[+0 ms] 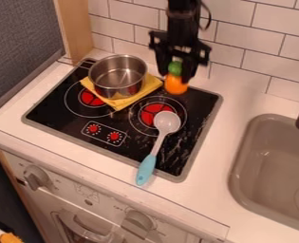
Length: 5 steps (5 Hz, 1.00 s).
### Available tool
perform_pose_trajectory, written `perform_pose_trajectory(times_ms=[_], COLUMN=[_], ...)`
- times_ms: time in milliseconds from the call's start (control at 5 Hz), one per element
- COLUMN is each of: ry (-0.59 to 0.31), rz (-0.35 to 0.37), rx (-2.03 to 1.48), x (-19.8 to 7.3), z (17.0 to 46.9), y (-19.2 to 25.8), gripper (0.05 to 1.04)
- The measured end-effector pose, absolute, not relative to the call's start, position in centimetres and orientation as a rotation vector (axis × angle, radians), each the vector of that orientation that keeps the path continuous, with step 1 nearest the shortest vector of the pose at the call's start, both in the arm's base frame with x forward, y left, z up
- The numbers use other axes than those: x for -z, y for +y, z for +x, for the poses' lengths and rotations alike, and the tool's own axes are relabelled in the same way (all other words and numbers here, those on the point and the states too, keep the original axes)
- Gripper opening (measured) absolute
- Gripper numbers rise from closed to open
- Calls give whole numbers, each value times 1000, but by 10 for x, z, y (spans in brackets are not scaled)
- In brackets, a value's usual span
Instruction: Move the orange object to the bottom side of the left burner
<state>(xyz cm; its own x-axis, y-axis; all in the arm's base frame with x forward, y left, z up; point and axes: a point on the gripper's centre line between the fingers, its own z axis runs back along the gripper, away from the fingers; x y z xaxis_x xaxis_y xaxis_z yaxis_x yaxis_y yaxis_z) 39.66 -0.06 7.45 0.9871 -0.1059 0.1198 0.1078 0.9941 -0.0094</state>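
Pointing green end up, orange object (pixel 175 85) is upright.

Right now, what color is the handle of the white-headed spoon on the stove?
The spoon's handle is light blue, best seen in the camera view.

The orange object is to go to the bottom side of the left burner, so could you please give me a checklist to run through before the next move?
1. Gripper at the orange object: ok.
2. Secure grip on it: cannot tell.
3. Orange object raised off the stove: cannot tell.
4. Orange object at its goal: not ok; it is near the stove's back edge, behind the right burner.
5. Bottom side of the left burner free of pot and cloth: ok; they overlap its other side.
6. Low, direct path there: not ok; pot and cloth are in between.
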Motion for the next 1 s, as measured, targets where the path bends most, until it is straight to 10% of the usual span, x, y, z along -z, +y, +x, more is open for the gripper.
perform_pose_trajectory(times_ms=[400, 1000], ry=[-129, -103], rz=[-21, 48], rx=[1, -227], x=[-108, -81], z=[326, 270], y=[51, 157], gripper=[615, 615])
